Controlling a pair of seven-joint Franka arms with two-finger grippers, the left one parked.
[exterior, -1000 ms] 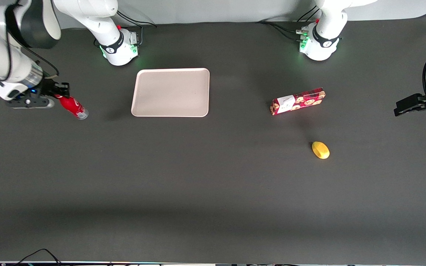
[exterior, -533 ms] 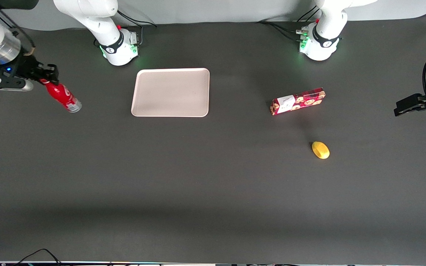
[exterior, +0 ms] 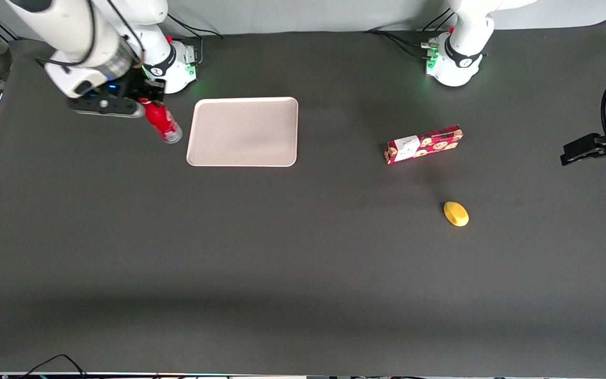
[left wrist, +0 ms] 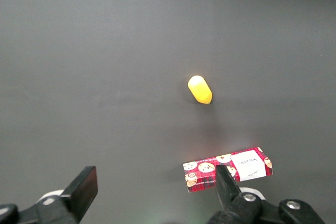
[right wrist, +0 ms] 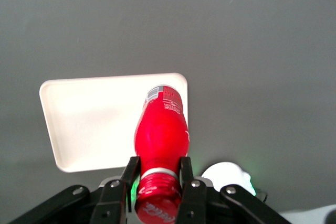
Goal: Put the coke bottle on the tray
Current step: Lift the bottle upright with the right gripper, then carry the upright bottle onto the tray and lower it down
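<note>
coke bottle (exterior: 162,121): pinched at its neck by the gripper (exterior: 148,100), hanging base-down
tray (exterior: 243,131): just beside the bottle, toward the parked arm's end

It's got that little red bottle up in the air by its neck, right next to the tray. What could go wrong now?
The gripper pinches only the coke bottle's neck, so the hanging bottle might swing or slip out.

It hangs beside the tray, close to the rim; lowered too soon, its silvery base could catch that rim and tip over.

Let go while tilted, such a slim bottle could topple and roll off.
</note>
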